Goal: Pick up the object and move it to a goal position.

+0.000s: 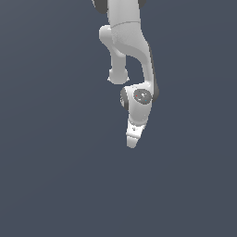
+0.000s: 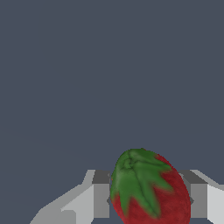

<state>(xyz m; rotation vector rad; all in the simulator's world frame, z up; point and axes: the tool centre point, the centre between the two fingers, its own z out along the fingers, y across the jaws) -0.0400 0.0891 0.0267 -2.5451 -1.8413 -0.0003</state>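
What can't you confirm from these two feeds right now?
- Strawberry: absent from the exterior view, hidden by the tool; its lower part is cut off at the wrist view's edge.
- Fingertips: cropped in the wrist view, so contact is unconfirmed.
- Goal position: no marker in either view.

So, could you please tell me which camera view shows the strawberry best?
The wrist view: the strawberry fills the space between the fingers of the hand, red with a green leafy cap. In the exterior view the hand points down and the berry cannot be seen.

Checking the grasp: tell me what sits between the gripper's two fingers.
The wrist view shows a red strawberry with green leaves between the gripper fingers. It is hidden in the exterior view.
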